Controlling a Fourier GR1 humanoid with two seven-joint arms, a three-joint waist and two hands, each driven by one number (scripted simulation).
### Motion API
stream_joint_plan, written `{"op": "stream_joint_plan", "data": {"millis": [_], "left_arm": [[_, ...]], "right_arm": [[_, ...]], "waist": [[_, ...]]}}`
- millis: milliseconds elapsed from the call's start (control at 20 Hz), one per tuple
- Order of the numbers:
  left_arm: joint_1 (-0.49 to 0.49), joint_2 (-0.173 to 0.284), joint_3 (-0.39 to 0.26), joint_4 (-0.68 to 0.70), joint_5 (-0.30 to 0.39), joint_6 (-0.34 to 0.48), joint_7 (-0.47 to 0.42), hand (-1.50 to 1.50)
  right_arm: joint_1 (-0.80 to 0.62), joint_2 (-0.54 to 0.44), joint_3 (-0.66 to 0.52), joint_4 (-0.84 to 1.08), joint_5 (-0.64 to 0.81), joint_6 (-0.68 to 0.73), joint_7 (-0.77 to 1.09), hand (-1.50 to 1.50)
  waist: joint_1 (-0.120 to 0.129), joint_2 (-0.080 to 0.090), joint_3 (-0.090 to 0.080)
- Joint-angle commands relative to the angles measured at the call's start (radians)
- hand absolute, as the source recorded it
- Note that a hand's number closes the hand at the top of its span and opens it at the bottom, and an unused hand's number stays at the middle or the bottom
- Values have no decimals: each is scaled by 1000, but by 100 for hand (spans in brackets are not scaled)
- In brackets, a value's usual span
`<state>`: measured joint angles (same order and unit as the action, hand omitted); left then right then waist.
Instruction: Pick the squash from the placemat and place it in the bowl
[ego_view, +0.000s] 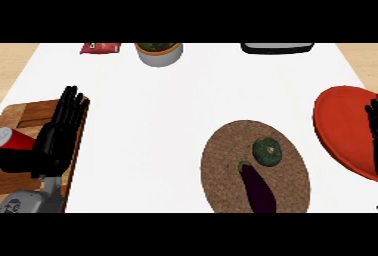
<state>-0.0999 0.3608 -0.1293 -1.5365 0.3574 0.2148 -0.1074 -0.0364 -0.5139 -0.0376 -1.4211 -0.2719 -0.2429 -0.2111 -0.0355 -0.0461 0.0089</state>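
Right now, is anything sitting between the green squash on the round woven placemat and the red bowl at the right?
Nothing visible does. The round green squash lies on the woven brown placemat, and only bare white counter separates the mat from the red bowl. The dark purple eggplant lies nearer the robot, off that line.

Purple eggplant lying lower right, wooden cutting board far left, red can on it, potted plant at back, red packet beside it

left hand flat, fingers straight, right hand at edge
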Motion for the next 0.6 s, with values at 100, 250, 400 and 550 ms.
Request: {"op": "stream_joint_plan", "data": {"millis": [100,250,400,550], "left_arm": [[-25,74,35,24,-76,39,51,0],[3,156,62,34,-147,86,87,0],[33,141,71,42,-108,73,88,0],[42,153,67,39,-111,67,114,0]], "right_arm": [[2,-43,4,-273,105,-129,64,150],[-32,-123,20,-409,213,-182,122,150],[212,-197,7,-116,389,-297,348,-150],[298,-45,75,-262,499,-498,384,-150]], "waist": [[14,39,-12],[11,30,-13],[-43,46,-26],[-42,31,-19]]}}
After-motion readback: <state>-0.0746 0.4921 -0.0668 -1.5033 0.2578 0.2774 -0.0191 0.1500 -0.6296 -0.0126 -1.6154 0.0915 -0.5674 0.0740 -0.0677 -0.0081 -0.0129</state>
